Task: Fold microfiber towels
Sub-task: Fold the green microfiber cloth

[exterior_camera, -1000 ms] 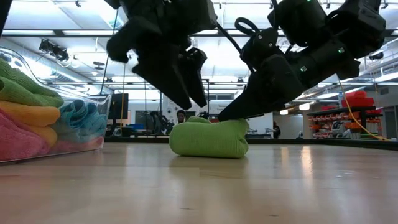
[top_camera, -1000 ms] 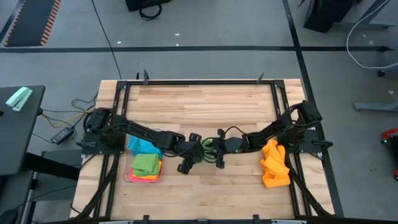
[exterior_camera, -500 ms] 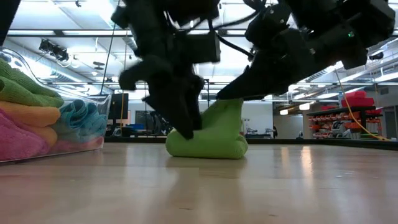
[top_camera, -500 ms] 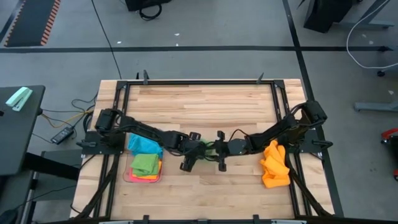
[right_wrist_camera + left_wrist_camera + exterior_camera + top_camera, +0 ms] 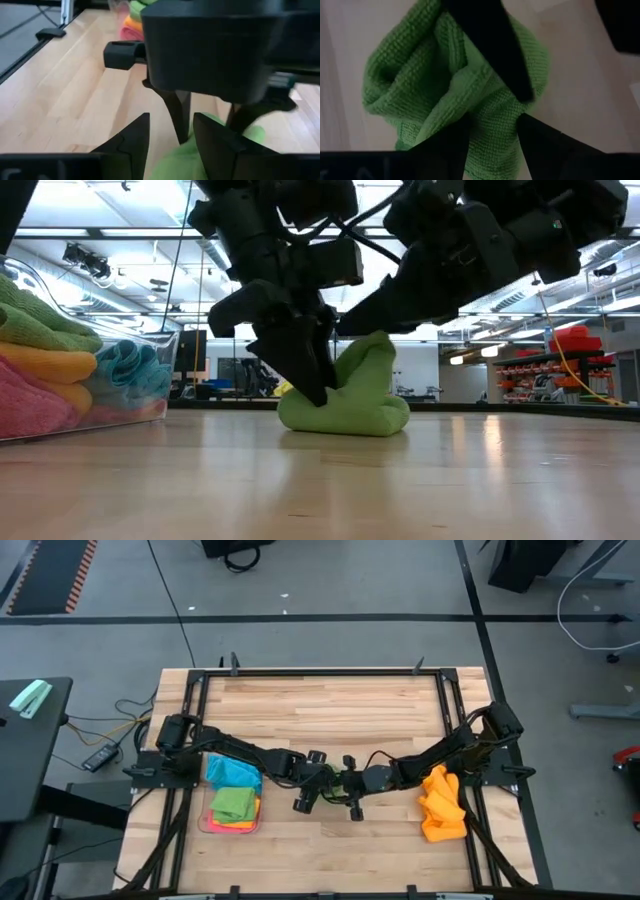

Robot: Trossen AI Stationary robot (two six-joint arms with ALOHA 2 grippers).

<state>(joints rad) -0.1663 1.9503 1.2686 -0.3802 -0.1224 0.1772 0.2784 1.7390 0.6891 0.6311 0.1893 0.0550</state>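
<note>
A green microfiber towel [image 5: 350,410] lies bunched at the table's middle [image 5: 336,778], its lower part on the wood and one side drawn up into a peak. My left gripper [image 5: 312,385] reaches in from the table's left, pointing steeply down, and is shut on the towel's left end [image 5: 492,127]. My right gripper [image 5: 360,340] comes from the table's right and is shut on the raised peak [image 5: 185,160]. The two grippers nearly meet over the towel [image 5: 330,781]. My left gripper pinches a bunched fold [image 5: 490,112] at the towel's left end between its two fingers, with several layers showing. The fingers come from above, slanting down from the table's left. That end stays low, on or just above the table. My right gripper pinches the towel's upper part [image 5: 372,352] between its fingers, coming from the table's right and slanting a little downward. That part stands lifted as a peak, and the rest of the towel [image 5: 345,418] rests on the table below.
A clear tray [image 5: 150,375] at the left holds stacked green, orange and pink towels [image 5: 232,808], with a sky-blue towel [image 5: 232,772] beside them. A pile of orange towels [image 5: 440,805] lies at the right. Bare wood shows toward the near and far edges.
My left gripper has come down onto the towel's left end, and its fingers have closed there. My right gripper has risen a little, pulling the towel's upper part from a low hump into a peak. The towel's base has stayed on the table.
</note>
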